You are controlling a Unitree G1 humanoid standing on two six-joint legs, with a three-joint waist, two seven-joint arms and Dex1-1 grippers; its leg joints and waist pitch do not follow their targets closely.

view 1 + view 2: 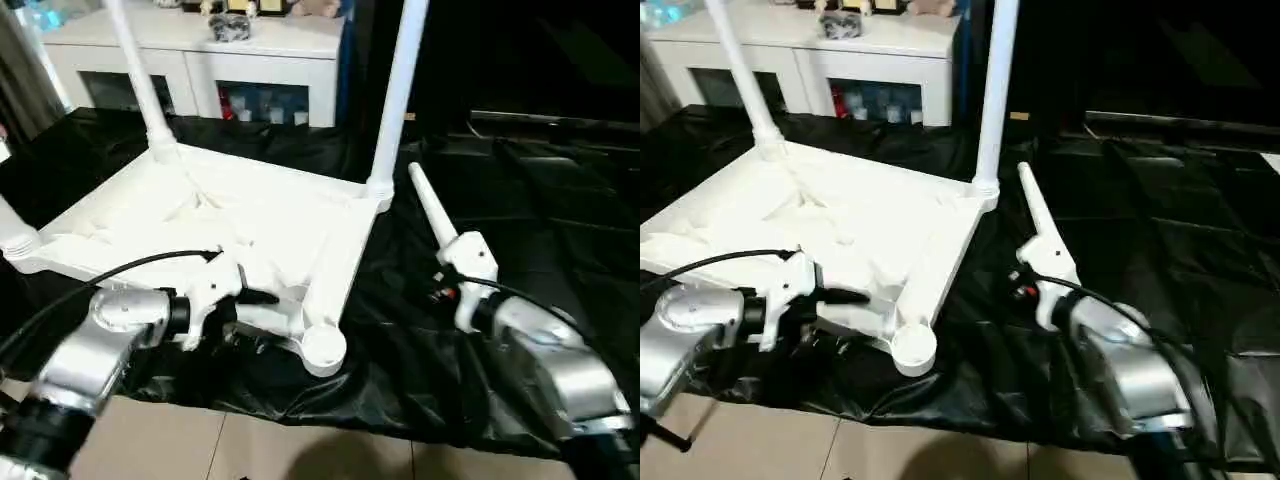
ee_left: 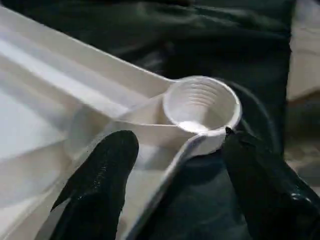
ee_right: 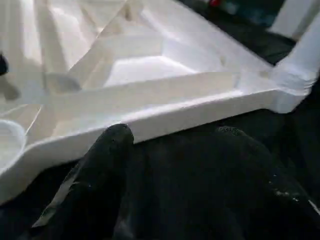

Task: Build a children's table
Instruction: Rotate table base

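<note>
Left gripper [image 2: 175, 175]: jaws standing spread and holding nothing, straddling the rim of the children's table [image 1: 250, 230] just short of its empty near corner socket [image 2: 201, 107]. Right gripper [image 3: 170, 165]: jaws likewise spread and empty, hanging over the black sheet [image 1: 480, 180] beside the tabletop's edge; a loose leg [image 1: 432, 210] is lying just ahead of that wrist, its near end hidden behind it. The table is lying upside down on the sheet, two fitted legs [image 1: 398, 90] running out past the frame's top, with a white cabinet [image 1: 200, 50] behind.

a home-like room: white cabinet [image 1: 200, 50] with ornaments on top, tiled floor [image 1: 200, 445], black sheet [image 1: 520, 220].
</note>
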